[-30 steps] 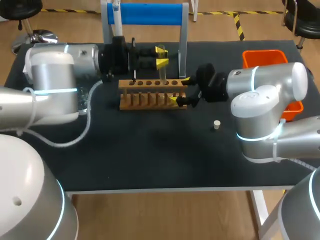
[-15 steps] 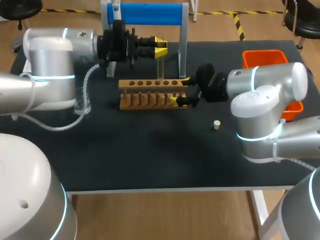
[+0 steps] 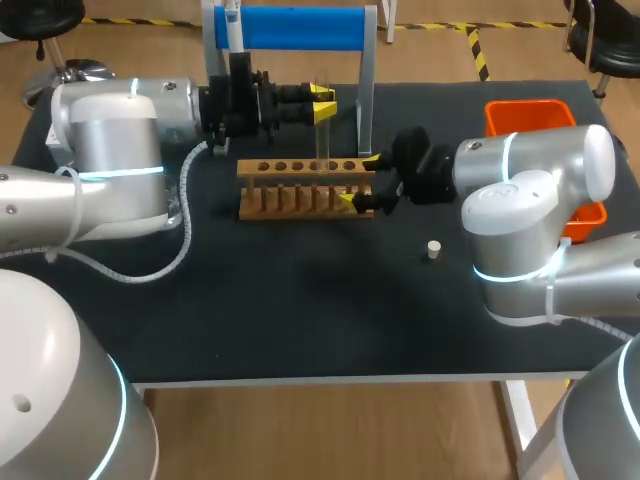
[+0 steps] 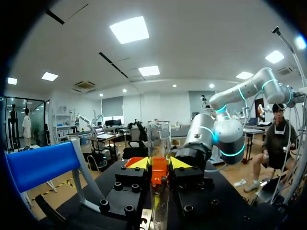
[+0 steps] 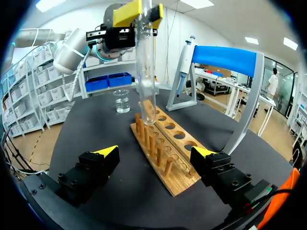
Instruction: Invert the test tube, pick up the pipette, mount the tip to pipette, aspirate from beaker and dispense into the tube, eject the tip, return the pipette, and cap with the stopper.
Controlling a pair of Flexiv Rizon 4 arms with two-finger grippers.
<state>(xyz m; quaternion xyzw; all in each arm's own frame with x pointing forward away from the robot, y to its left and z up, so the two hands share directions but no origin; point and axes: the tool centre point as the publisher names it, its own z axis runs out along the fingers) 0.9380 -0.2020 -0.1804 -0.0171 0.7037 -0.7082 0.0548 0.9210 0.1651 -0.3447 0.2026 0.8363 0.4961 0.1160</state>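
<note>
Silver-white arms (image 3: 110, 160) bear cyan rings, black wrists, a pale cable (image 3: 186, 225).

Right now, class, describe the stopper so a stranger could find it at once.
Find the wooden rack on the black table. Beyond its right end, nearer the table's front edge, the stopper sits alone on bare tabletop. It is the only small, pale, stubby plug.

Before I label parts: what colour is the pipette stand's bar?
Blue; the pipette stand's bar shows best in the head view.
</note>
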